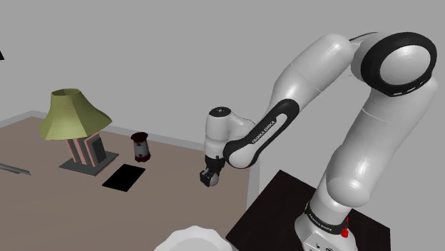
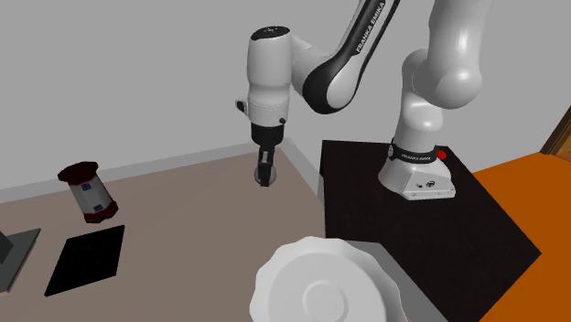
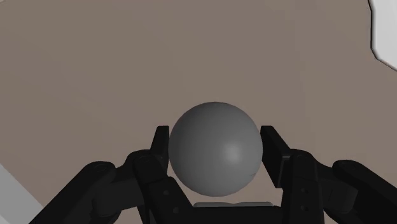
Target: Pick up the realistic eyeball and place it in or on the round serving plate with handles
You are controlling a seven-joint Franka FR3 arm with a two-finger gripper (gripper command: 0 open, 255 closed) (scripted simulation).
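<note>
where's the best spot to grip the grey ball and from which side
Across its widest middle, coming from above. The grey ball is smooth and round, with no handle or edge, so the fingers belong on opposite sides of its equator, as they clasp it now. Higher or lower, it could slip out.

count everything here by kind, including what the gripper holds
grey ball: 1
white plate: 1
green-shaded lamp: 1
red-capped canister: 1
black flat square: 1
thin grey bar: 1
total: 6
</note>
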